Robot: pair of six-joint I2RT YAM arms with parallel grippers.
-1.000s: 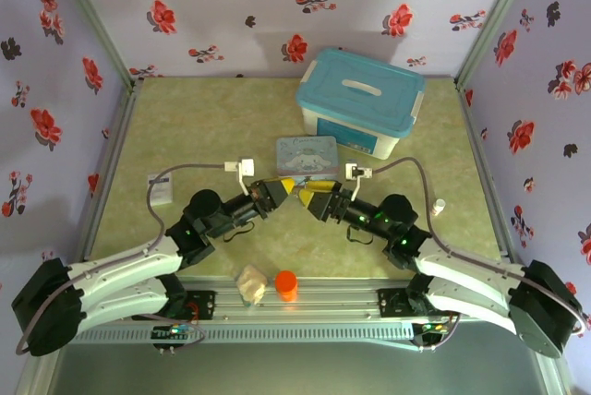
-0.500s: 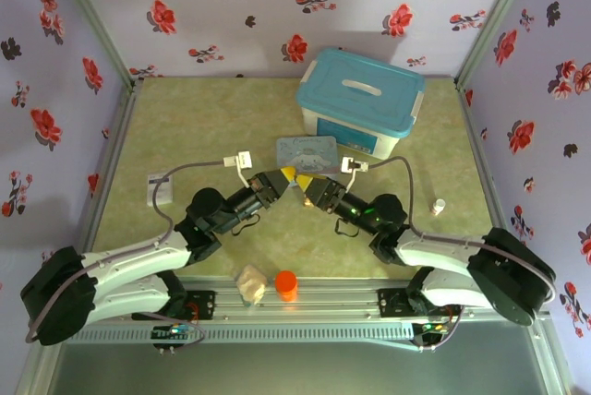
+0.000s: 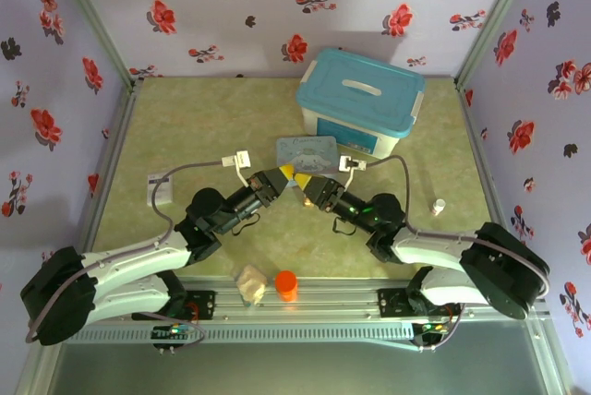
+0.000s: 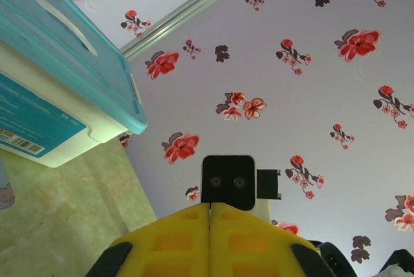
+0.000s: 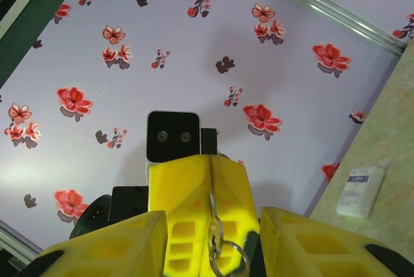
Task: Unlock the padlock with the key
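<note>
Pale green marbled bench (image 3: 203,118), bearing: teal-lidded white box (image 3: 360,101) at far right; pale blue tin (image 3: 307,152) just before it; white packet (image 3: 162,188) at left; small white cylinder (image 3: 440,205) at right; beige lump (image 3: 251,284) beside orange cylinder (image 3: 286,284) at near edge.

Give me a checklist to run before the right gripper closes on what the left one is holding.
1. Left gripper shut: ok, its yellow fingers are pressed together.
2. Key gripped: ok, a thin grey metal sliver sticks out of the seam between those fingers, with a small ring hanging from it.
3. Right gripper open: ok, its fingers stand apart on either side of the left fingers.
4. Ring between the right fingers: ok, roughly centred.
5. Padlock located: cannot tell.
6. Clearance from the pale blue tin just behind both grippers: cannot tell from above.
</note>
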